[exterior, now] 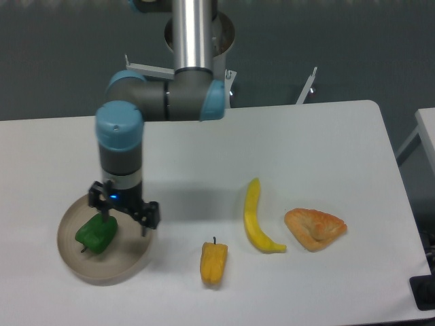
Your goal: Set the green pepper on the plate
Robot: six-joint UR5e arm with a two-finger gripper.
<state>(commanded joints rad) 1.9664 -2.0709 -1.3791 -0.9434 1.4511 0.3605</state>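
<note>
The green pepper (pixel 96 234) is small, bright green and lumpy. It lies inside the round beige plate (pixel 78 261) at the front left of the table. My gripper (pixel 124 221) hangs over the plate's upper right part, just above and to the right of the pepper. Its two thin fingers (pixel 143 229) point down and stand apart, with nothing between them. The left finger is right at the pepper's top edge; I cannot tell whether it touches.
An orange-yellow pepper (pixel 213 263) with a dark stem lies right of the plate. A yellow banana (pixel 257 218) and a brown croissant (pixel 315 228) lie further right. The arm's elbow (pixel 166 95) reaches in from the back.
</note>
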